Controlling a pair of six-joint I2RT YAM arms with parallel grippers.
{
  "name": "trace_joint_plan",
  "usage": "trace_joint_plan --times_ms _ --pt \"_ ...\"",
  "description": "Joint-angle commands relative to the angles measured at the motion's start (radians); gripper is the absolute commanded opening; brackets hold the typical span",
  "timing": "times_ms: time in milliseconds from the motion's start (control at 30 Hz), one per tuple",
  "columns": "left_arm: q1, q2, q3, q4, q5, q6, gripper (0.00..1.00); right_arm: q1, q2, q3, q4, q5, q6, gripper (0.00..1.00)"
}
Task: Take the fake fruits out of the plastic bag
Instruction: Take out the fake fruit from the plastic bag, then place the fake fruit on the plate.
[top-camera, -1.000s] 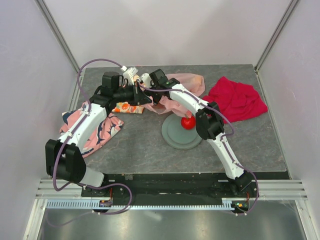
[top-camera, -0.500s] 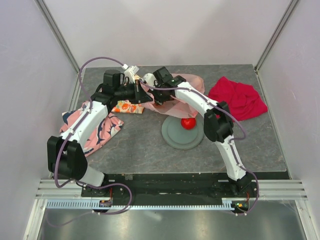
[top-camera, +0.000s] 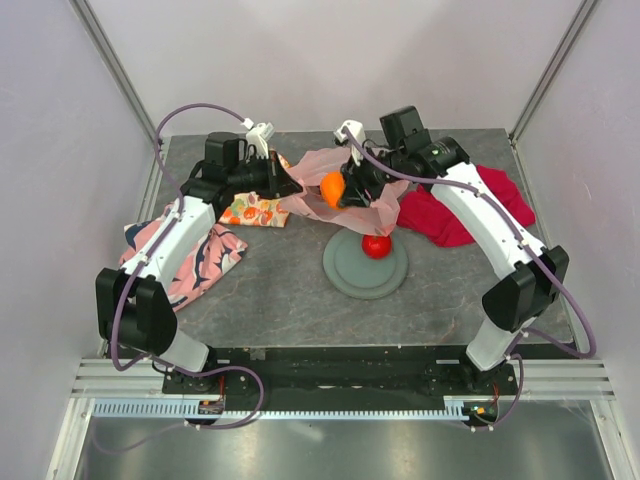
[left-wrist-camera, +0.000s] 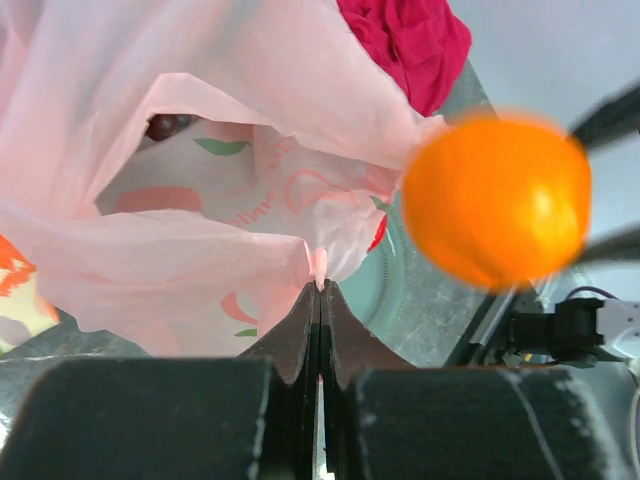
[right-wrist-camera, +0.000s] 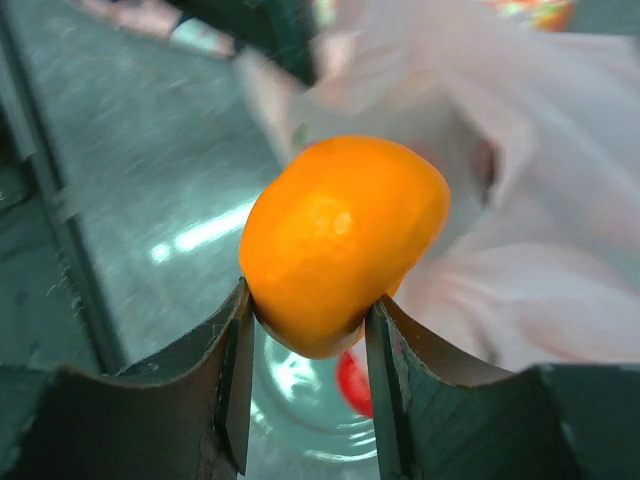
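The pale-pink plastic bag (top-camera: 315, 200) lies at the back of the table, its mouth held open toward the left wrist camera (left-wrist-camera: 200, 150). My left gripper (top-camera: 288, 188) is shut on the bag's edge (left-wrist-camera: 320, 288). My right gripper (top-camera: 342, 190) is shut on an orange fruit (top-camera: 331, 188), holding it in the air just outside the bag's mouth (right-wrist-camera: 340, 240). A red apple (top-camera: 376, 245) rests on the grey-green plate (top-camera: 345, 272). In the left wrist view a dark fruit (left-wrist-camera: 165, 125) shows deep inside the bag.
A red cloth (top-camera: 470, 200) lies at the back right under the right arm. A fruit-printed orange-and-white cloth (top-camera: 255, 212) sits left of the bag. A pink-and-navy cloth (top-camera: 180, 258) lies under the left arm.
The right gripper closed on the orange inside the bag and drew it out as the right arm swung to the right. The left gripper kept its hold on the bag.
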Motion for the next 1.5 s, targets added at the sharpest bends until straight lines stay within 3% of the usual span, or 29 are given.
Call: trace_joint_plan --times_ms 0,100,167,300,333,467,667,1067,1167,1200,1267,1300,1400,1467 --pt "0.016 0.006 0.071 0.026 -0.028 0.085 0.02 0.013 -0.015 -0.023 -0.26 -0.316 -0.171 0.34" --pt "0.023 0.009 0.101 0.01 -0.032 0.105 0.02 0.052 0.022 -0.033 -0.424 -0.3 -0.311 0.31" --pt "0.026 0.0 0.108 0.005 -0.035 0.113 0.02 0.08 0.01 -0.082 -0.412 -0.213 -0.315 0.3" --pt "0.028 -0.035 0.093 0.011 -0.047 0.124 0.02 0.219 -0.111 -0.31 -0.166 0.086 -0.276 0.29" --pt "0.028 -0.052 0.081 0.016 -0.05 0.124 0.02 0.252 -0.131 -0.352 -0.116 0.229 -0.272 0.29" --pt "0.028 -0.08 0.065 0.025 -0.052 0.119 0.02 0.379 -0.124 -0.481 0.04 0.544 -0.252 0.28" --pt "0.028 -0.11 0.061 0.014 -0.048 0.131 0.02 0.393 0.002 -0.443 0.14 0.72 -0.235 0.27" --pt "0.028 -0.121 0.045 0.02 -0.041 0.119 0.02 0.398 0.178 -0.386 0.191 0.904 -0.278 0.3" --pt "0.028 -0.118 0.039 0.029 -0.036 0.111 0.02 0.399 0.191 -0.386 0.185 0.936 -0.284 0.48" --pt "0.028 -0.118 0.035 0.034 -0.035 0.11 0.02 0.399 0.188 -0.385 0.176 0.924 -0.285 0.58" --pt "0.028 -0.113 0.032 0.042 -0.027 0.105 0.02 0.401 0.157 -0.38 0.151 0.863 -0.287 0.66" --pt "0.028 -0.113 0.028 0.045 -0.025 0.102 0.02 0.399 0.143 -0.374 0.14 0.834 -0.276 0.85" --pt "0.028 -0.104 0.022 0.055 -0.013 0.094 0.02 0.401 0.109 -0.322 0.075 0.742 -0.241 0.95" --pt "0.029 -0.098 0.022 0.06 -0.004 0.088 0.02 0.401 0.109 -0.226 -0.031 0.688 -0.221 0.96"
